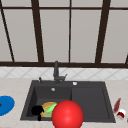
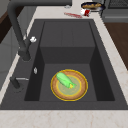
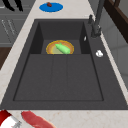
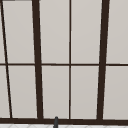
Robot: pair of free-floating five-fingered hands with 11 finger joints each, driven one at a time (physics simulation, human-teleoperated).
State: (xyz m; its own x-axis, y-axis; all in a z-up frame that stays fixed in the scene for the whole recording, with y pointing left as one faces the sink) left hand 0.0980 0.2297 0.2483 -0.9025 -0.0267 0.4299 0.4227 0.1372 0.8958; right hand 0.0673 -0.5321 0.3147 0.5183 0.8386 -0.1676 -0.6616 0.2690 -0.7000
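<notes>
The left hand (image 1: pixel 37 110), whose fingers' state I cannot tell, hovers at nine o'clock of the orange plate (image 1: pixel 45 110) holding a green vegetable (image 1: pixel 51 108) in the dark sink's (image 1: pixel 30 100) basin.

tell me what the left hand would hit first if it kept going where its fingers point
The left hand points downward, so probably the basin's floor right by the plate, or the plate itself; depth is unclear.
</notes>
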